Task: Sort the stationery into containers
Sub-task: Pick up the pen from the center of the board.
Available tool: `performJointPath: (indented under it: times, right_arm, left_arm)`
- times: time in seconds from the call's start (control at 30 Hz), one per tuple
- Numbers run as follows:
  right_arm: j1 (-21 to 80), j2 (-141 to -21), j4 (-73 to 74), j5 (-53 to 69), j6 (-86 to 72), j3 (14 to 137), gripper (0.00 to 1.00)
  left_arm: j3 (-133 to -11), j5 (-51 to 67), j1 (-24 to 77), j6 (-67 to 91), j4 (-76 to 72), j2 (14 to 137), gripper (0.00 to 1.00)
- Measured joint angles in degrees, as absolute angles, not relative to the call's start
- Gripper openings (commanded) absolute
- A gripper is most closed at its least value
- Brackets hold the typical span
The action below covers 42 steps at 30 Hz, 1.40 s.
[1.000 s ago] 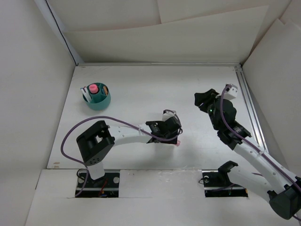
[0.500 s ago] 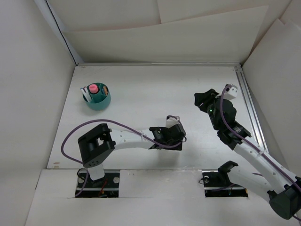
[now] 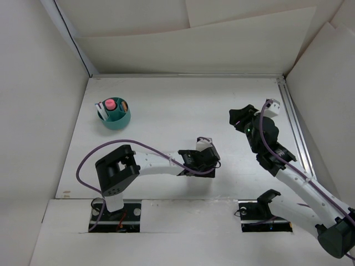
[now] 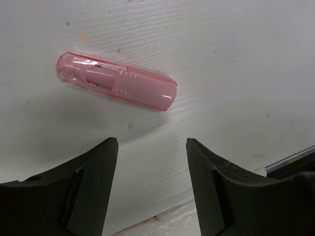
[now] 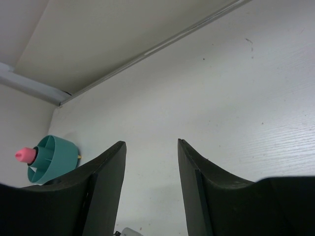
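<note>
A short, clear pink marker-like piece (image 4: 116, 87) lies flat on the white table, just beyond my left gripper (image 4: 151, 142). That gripper is open and empty, its jaws apart on the near side of the piece and not touching it. In the top view the left gripper (image 3: 205, 163) covers the piece. The round teal cup (image 3: 116, 117) stands at the far left, holding a pink piece (image 3: 110, 103) and a white one (image 3: 101, 108). My right gripper (image 3: 241, 117) is open and empty, raised at the right. The cup also shows in the right wrist view (image 5: 51, 158).
The table's near edge (image 4: 197, 209) runs just under the left fingers. A metal rail (image 3: 294, 124) runs along the table's right side. White walls enclose the table at the left, back and right.
My left gripper has moved right and toward the near edge, and now covers the pink piece in the top view. The right arm has not moved.
</note>
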State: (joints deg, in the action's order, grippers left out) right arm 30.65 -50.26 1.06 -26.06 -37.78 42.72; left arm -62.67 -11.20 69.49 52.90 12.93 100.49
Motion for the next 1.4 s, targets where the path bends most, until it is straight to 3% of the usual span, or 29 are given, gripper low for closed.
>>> performJointPath:
  times: [1.4]
  right_arm:
    - [30.65, -50.39, 1.08, -24.97, -37.74, 42.72, 0.52]
  left_arm:
    - [-68.73, -21.12, 66.24, 48.73, 11.88, 108.12, 0.52]
